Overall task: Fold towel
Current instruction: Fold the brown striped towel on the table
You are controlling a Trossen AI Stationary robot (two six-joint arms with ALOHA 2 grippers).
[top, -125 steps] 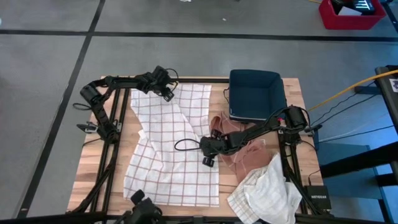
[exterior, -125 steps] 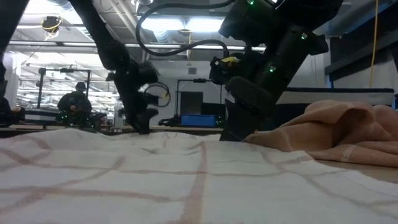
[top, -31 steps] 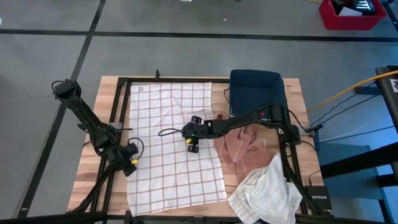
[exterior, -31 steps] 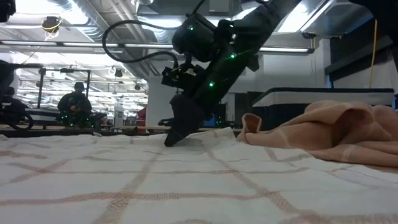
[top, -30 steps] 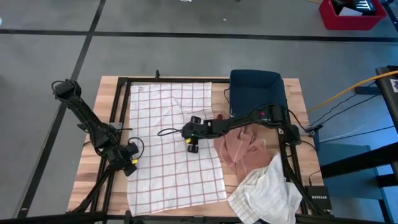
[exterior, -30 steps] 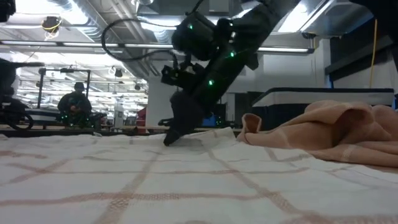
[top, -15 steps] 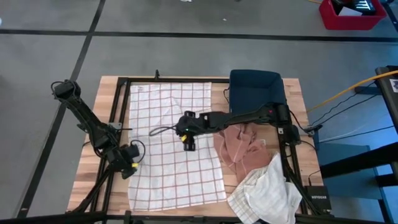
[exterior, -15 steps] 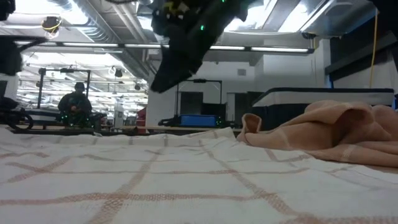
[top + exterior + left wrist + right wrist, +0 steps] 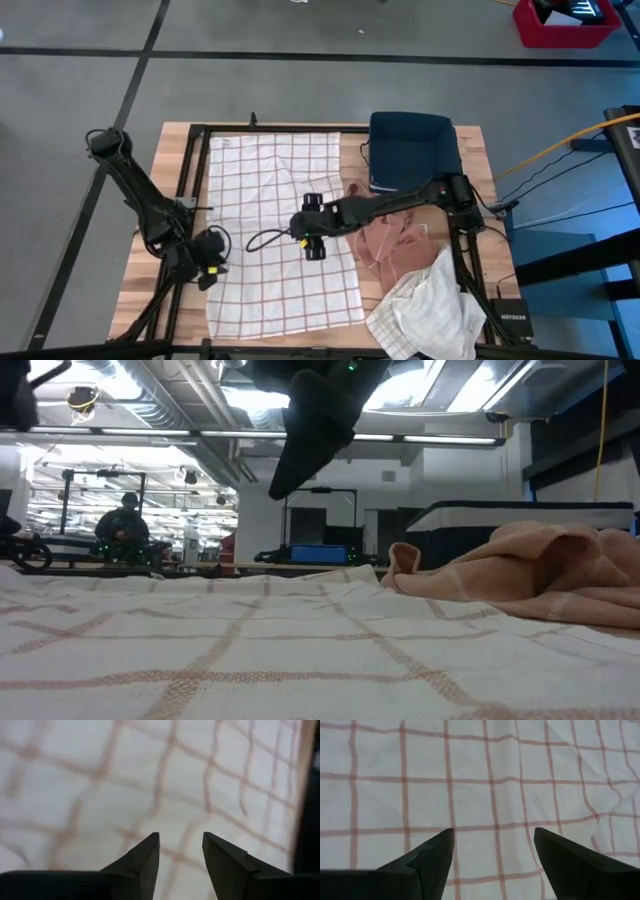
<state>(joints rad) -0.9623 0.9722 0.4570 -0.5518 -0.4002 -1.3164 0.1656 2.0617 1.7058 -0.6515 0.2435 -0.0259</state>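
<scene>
Checked towel (image 9: 278,230) lies spread flat on the worktop (image 9: 470,150), probably so you can take its edges for the first fold. Your right gripper (image 9: 314,240) hangs above the towel's middle, jaws wide apart and holding nothing. Your left gripper (image 9: 208,262) waits at the towel's left edge, jaws partly open, also holding nothing. In the low view only the right gripper's dark tip shows; the left one is cut off.

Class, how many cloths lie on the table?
3: checked towel spread flat in the middle, pink cloth bunched at its right, pale cloth crumpled at the front right corner. Others may be hidden.
</scene>
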